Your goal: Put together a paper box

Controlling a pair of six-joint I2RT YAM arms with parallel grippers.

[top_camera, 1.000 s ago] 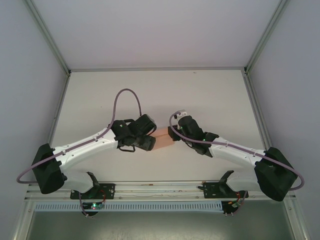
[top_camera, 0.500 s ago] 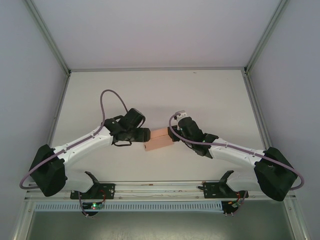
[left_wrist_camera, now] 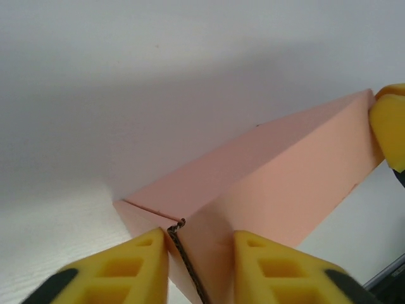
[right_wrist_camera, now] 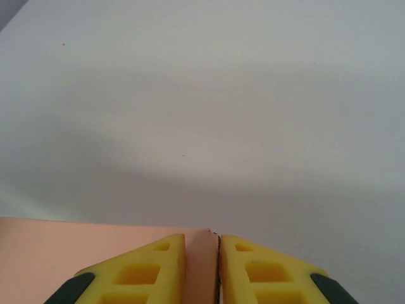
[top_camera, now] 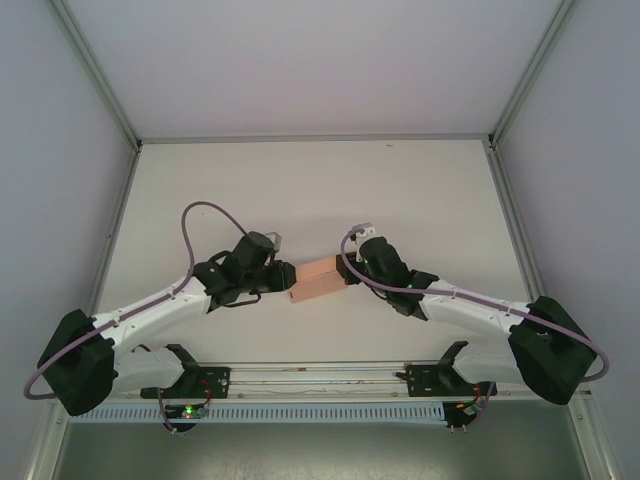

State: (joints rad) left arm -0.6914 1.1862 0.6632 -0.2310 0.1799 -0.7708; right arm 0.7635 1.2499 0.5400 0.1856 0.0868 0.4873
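Note:
The paper box (top_camera: 318, 279) is a small salmon-pink rectangular box held just above the white table between my two grippers. My left gripper (top_camera: 288, 278) is at its left end. In the left wrist view its yellow fingers (left_wrist_camera: 201, 237) stand part open at a corner of the box (left_wrist_camera: 285, 171), where a dark card edge runs between them. My right gripper (top_camera: 350, 270) is shut on the box's right end. In the right wrist view a narrow strip of pink card (right_wrist_camera: 202, 266) is pinched between its jaws (right_wrist_camera: 202, 239). One right fingertip (left_wrist_camera: 389, 126) shows at the box's far end.
The white table (top_camera: 300, 190) stretches away behind the box, with grey enclosure walls on both sides and at the back. A metal rail (top_camera: 320, 375) with the arm bases runs along the near edge. Purple cables (top_camera: 200, 215) loop over both arms.
My left gripper has come down a little at the box's left end and is closing on the corner. The right gripper has kept its hold, barely moving.

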